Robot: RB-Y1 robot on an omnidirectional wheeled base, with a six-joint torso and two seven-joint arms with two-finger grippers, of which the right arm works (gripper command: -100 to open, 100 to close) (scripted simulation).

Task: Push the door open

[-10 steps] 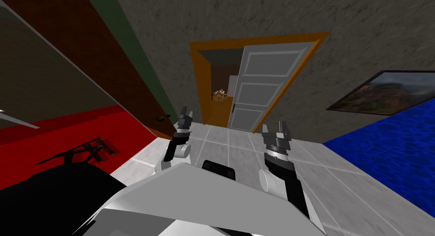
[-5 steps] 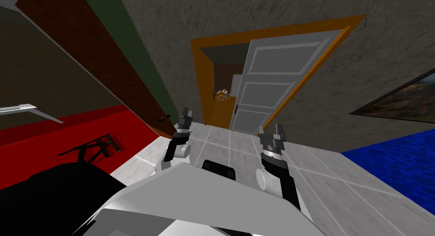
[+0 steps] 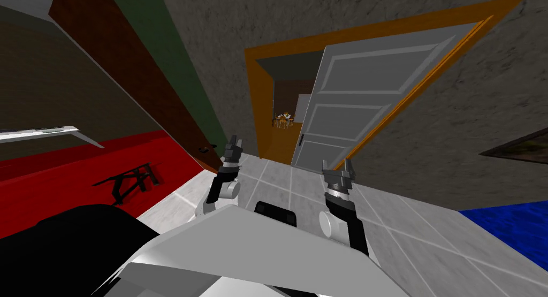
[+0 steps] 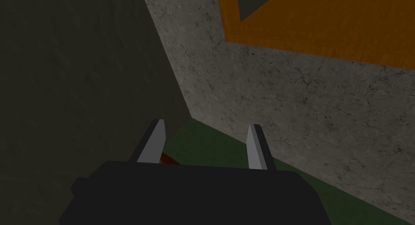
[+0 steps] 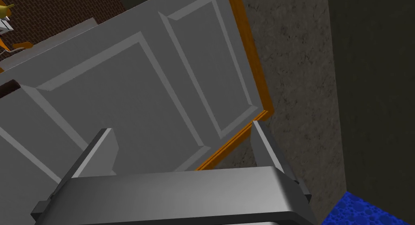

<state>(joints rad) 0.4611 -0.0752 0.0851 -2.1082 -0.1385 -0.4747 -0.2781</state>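
Note:
A grey panelled door [image 3: 364,96] hangs partly open in an orange frame [image 3: 256,112], with a dark handle [image 3: 301,139] on its free edge. In the right wrist view the door's panels [image 5: 121,101] lie ahead of my right gripper [image 5: 180,141], which is open with nothing between its fingers. That right gripper [image 3: 336,167] hovers over the tiled floor, short of the door. My left gripper [image 3: 233,145] is also open and empty; it points at the grey wall [image 4: 304,113] left of the frame.
Through the gap a far room with a small table and chairs [image 3: 284,120] is visible. A brown door [image 3: 134,80] with a dark handle stands on the left wall above a red floor [image 3: 80,170]. A blue area [image 3: 514,229] lies at the right.
I have moved closer to the door: it and its frame look larger and have shifted right. The picture on the right wall has slid toward the edge. Both grippers stay open.

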